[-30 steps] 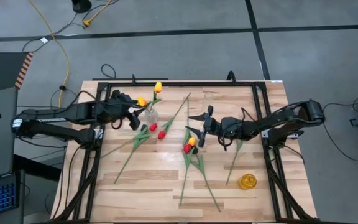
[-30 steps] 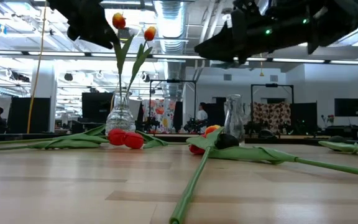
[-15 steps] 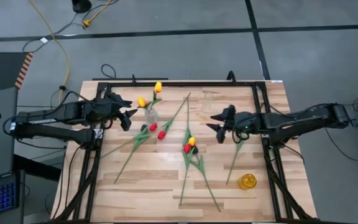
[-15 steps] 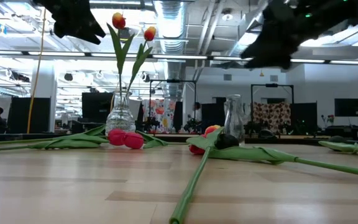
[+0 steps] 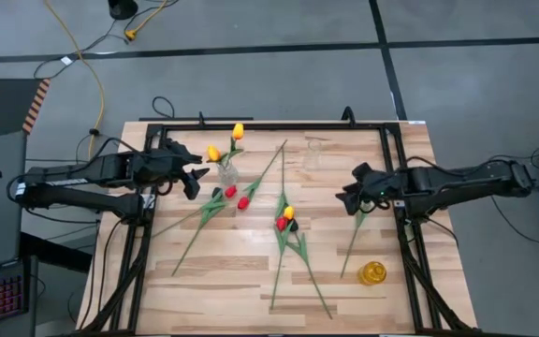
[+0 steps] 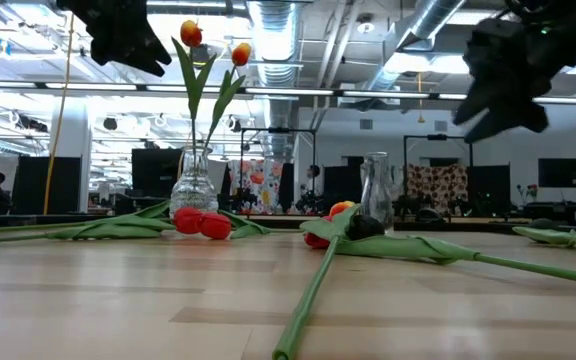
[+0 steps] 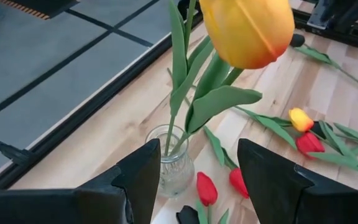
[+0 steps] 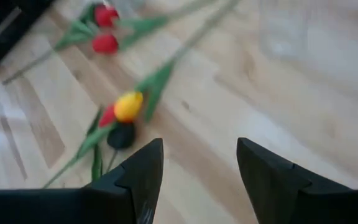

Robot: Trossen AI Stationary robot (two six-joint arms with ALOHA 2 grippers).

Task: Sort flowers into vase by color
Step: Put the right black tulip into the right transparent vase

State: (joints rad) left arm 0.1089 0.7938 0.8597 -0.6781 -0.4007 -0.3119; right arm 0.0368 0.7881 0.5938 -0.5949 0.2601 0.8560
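The wooden tabletop (image 5: 251, 271) fills the middle of the high view, framed by a black rail. Taking its centre as the dial, the left gripper (image 5: 193, 174) hangs at about ten o'clock, just beside a clear glass vase (image 5: 226, 173) that holds two yellow tulips (image 5: 238, 131) upright; its jaws stand apart with nothing between them, as the left wrist view shows. The right gripper (image 5: 346, 197) hovers at about three o'clock above the tabletop, jaws also apart and empty.

The remaining flowers lie flat on the wood. Two red tulips (image 5: 237, 197) rest near the vase at roughly nine o'clock, one stem running toward seven, the other toward one. At the centre a cluster of a yellow, a red and a near-black bud (image 5: 285, 219) lies touching, stems trailing toward five, six and twelve. One more long stem (image 5: 352, 241) lies at four o'clock.

A second, empty glass vase (image 5: 313, 152) stands at one o'clock. A small yellow vase (image 5: 372, 273) sits at five o'clock.
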